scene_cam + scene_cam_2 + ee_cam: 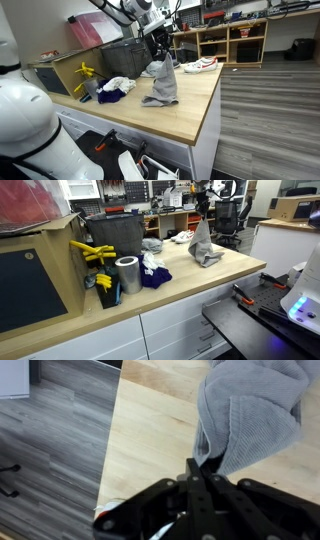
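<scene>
- On the wooden countertop, toward the end away from the clutter and about midway between its long edges, a grey cloth stood drawn up into a peak.
- The gripper was clenched on the grey cloth, pinching one upper fold; the wrist view showed fabric caught between closed fingertips.
- In both exterior views the cloth hung from the pinch, its lower folds seemingly resting on the top.
- Nearer the other end lay a blue rag, a white rag, a metal can and a yellow tool, all beside a dark bin and well apart from the cloth.
- Judgement: a laying-down in hand, the cloth partly on the surface and about to be released.
- Any further move calls for an open gripper and enough height to clear the cloth, kept away from the countertop's edge.
</scene>
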Controlling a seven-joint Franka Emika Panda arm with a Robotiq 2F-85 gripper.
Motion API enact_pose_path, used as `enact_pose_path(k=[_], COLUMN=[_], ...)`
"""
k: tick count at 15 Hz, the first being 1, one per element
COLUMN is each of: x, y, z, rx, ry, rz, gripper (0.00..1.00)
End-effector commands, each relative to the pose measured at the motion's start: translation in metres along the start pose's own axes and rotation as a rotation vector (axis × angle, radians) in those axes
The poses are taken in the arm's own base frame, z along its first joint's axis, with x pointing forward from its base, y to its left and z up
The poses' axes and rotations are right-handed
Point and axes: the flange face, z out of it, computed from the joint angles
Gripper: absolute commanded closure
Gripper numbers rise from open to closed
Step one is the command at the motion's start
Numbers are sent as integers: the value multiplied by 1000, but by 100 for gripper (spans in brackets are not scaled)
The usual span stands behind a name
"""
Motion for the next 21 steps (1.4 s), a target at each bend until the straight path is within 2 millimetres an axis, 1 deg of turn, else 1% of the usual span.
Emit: enact_pose_path(k=[1,2,3,6,7,12,13,16,18,21], x=[21,24,26,25,23,8,4,-8,-18,-30], y=[14,14,14,12,12,11,11,5,-3,-18], z=[7,13,17,21,16,-11,-15,-22,-19,-4], rx=[-54,-59,-64,-78,-79,-41,-31,17,81,200], ry=[-28,-43,-58,-68,-60,-48,-55,-89,-129,-186], rz=[180,226,268,336,349,365,368,371,383,406], gripper=[99,73,72,52,43,5,1,0,0,0])
